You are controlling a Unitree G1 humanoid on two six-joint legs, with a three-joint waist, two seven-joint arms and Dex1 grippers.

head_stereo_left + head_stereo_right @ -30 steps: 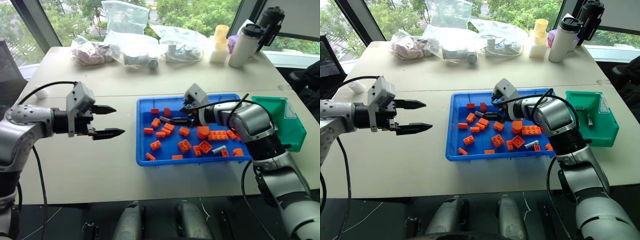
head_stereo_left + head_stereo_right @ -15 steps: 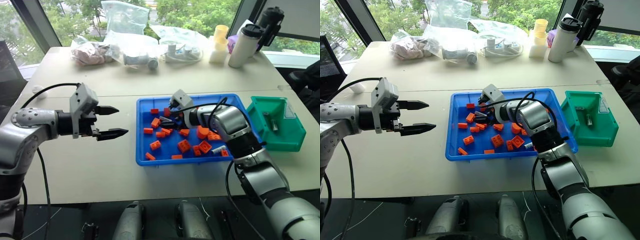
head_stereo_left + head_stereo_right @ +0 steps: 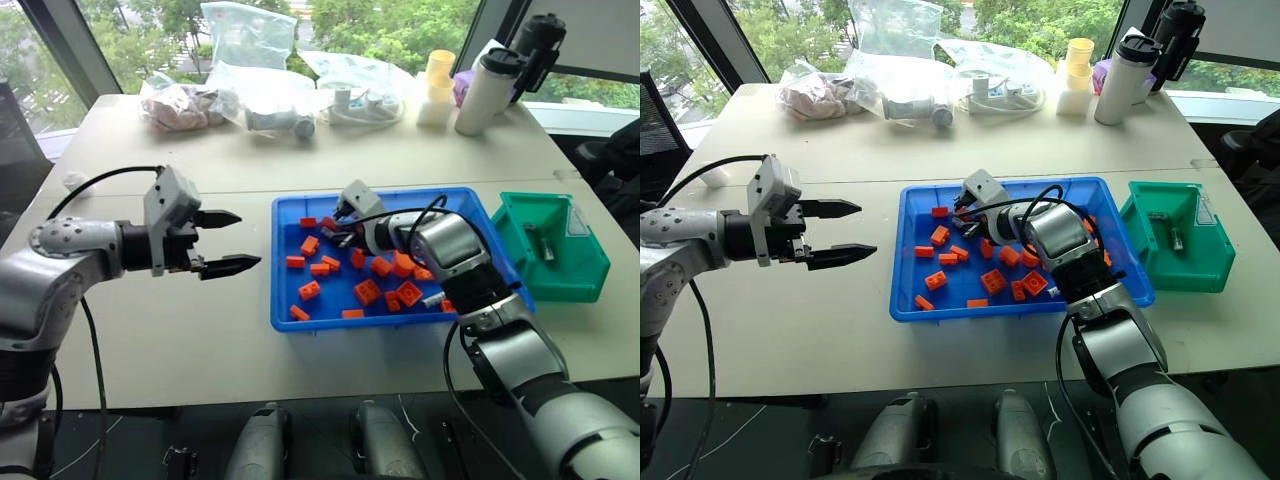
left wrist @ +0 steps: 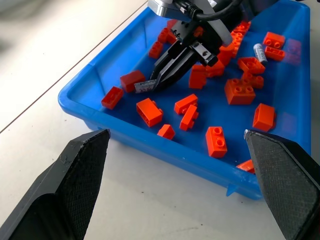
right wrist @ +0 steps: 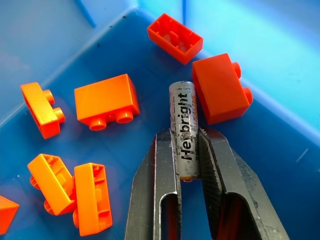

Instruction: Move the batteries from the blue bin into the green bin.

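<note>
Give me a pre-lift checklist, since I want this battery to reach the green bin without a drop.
1. Right gripper shut on the battery: ok.
2. Battery gripped along its length, one end sticking out past the fingertips: ok.
3. No orange bricks caught between the fingers: ok, though one brick sits right beside the battery.
4. Green bin has room: ok, only a few batteries inside.
5. Left gripper open over the table, outside the blue bin: ok.
6. Battery clear of the bin floor: cannot tell.

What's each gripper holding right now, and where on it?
Right gripper is shut on a battery, pinched near one end, in the blue bin. Left gripper is open, holding nothing.
</note>
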